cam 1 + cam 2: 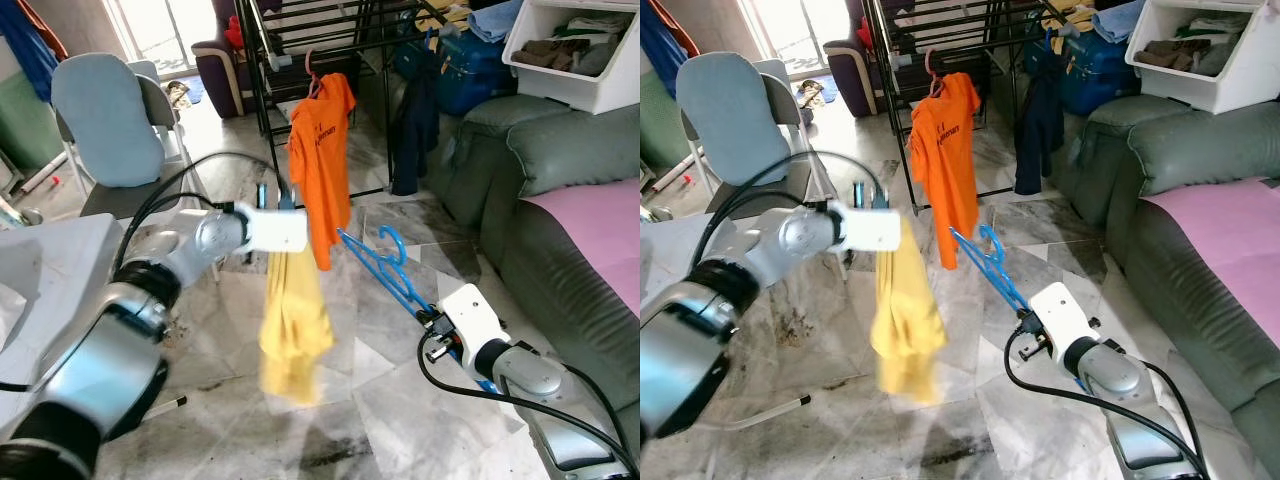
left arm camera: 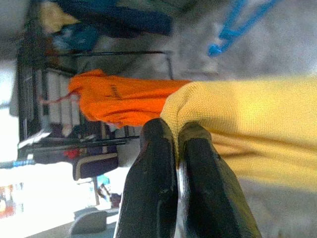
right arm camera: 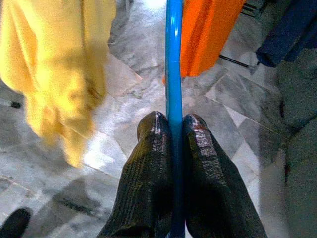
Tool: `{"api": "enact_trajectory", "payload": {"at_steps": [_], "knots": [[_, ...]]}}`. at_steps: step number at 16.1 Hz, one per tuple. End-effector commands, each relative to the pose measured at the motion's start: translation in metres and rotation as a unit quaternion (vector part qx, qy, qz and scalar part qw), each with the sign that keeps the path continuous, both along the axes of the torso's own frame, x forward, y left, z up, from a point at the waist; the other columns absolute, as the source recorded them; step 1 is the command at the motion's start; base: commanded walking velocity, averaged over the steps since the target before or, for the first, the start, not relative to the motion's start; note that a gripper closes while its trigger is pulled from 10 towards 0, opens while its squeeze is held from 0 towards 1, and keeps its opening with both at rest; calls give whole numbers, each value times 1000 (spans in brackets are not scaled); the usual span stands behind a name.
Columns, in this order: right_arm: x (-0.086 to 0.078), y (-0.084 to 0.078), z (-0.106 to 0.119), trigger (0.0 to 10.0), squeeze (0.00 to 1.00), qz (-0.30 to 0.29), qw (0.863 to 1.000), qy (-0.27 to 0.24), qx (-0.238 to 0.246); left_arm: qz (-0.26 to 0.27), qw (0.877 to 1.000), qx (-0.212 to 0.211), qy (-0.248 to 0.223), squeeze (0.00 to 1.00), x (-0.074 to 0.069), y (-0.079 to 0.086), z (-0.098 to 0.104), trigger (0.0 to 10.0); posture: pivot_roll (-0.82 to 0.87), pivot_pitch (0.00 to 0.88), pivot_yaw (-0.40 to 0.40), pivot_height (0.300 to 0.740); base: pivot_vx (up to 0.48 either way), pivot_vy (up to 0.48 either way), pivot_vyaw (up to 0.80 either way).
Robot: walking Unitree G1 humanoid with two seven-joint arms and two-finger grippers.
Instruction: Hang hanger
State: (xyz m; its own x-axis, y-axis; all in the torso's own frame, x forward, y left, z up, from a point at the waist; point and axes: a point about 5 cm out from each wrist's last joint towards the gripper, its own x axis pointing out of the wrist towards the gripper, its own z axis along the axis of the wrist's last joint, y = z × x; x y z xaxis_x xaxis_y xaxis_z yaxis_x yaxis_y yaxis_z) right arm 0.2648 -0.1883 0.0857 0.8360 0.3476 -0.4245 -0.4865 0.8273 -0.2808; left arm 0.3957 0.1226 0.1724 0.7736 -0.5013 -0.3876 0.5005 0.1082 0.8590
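My left gripper [image 2: 176,134] is shut on the top of a yellow shirt [image 1: 292,325], which hangs limp from it above the marble floor. My right gripper [image 3: 173,126] is shut on a blue plastic hanger [image 1: 385,262], held low at my right with its hook end pointing up toward the rack. An orange shirt [image 1: 322,160] on a pink hanger hangs from the black drying rack [image 1: 300,40] just behind both. The yellow shirt [image 3: 54,64] dangles left of the blue hanger [image 3: 173,59] in the right wrist view.
A grey-blue chair [image 1: 110,125] stands at the left. A green sofa [image 1: 560,200] with a pink cover lines the right side. A dark garment [image 1: 412,125] hangs from the rack, with a white bin [image 1: 575,50] of clothes beyond. A grey table edge [image 1: 40,260] is at my near left.
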Motion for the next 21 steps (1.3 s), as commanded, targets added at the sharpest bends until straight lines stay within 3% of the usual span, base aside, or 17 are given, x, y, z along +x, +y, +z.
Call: {"api": "enact_trajectory", "payload": {"at_steps": [1,2,3,6,7,8,9,10,11,12,13,15,16,17,18,20,21], "knots": [[4,1,7,10000,0,2,1000,-13,-2,36,997,-60,-24,0,8,4,21,10000,-251,0,140,740,0,0,0],[3,3,7,10000,0,0,1000,-11,2,67,984,-162,38,0,9,3,20,10000,-250,0,144,740,0,0,0],[2,2,2,10000,0,-15,1000,-3,-5,111,954,-264,84,0,12,4,19,10000,-248,0,149,740,0,0,0],[1,1,-2,10000,0,-32,999,0,-8,180,891,-402,108,0,17,7,25,10000,-244,0,154,740,0,0,0],[1,2,-2,10000,0,-33,999,0,-9,183,878,-425,120,0,17,6,25,10000,-246,0,156,740,0,0,0],[2,2,-2,10000,0,-33,999,-2,-9,171,878,-428,128,0,17,4,25,10000,-245,0,156,740,0,0,0],[3,4,0,10000,0,-32,999,-5,-7,112,888,-406,187,0,11,-4,18,10000,-246,0,155,740,0,0,0],[4,5,1,10000,0,-27,1000,-7,-5,-5,922,-267,279,0,-8,-11,-5,10000,-243,0,154,740,0,0,0],[3,5,0,10000,0,-25,1000,-6,-5,-27,936,-190,295,0,-14,-6,-16,10000,-234,0,153,740,0,0,0],[2,5,-1,10000,0,-24,1000,-4,-6,-36,949,-120,290,0,-17,1,-22,10000,-228,0,149,740,0,0,0],[1,5,-4,10000,0,-16,1000,2,-9,-34,968,125,217,0,-18,26,-33,10000,-228,0,140,740,0,0,0],[1,6,-3,10000,0,-10,1000,2,-10,-31,959,254,122,0,-11,37,-28,10000,-230,0,139,740,0,0,0],[4,8,-2,10000,0,-5,1000,-1,-12,-27,956,292,-11,0,3,31,-5,10000,-233,0,139,740,0,0,0],[5,8,-1,10000,0,-4,1000,-3,-13,-18,960,265,-91,0,12,21,17,10000,-233,0,139,740,0,0,0],[6,8,-1,10000,0,-4,1000,-4,-13,-15,967,210,-142,0,16,10,36,10000,-233,0,139,740,0,0,0],[5,9,-1,10000,0,-4,1000,-5,-12,-38,966,170,-192,0,16,-1,48,10000,-227,0,140,740,0,0,0],[5,10,-1,10000,0,-4,1000,-5,-11,-50,966,165,-195,0,14,-3,47,10000,-226,0,140,740,0,0,0]]}}
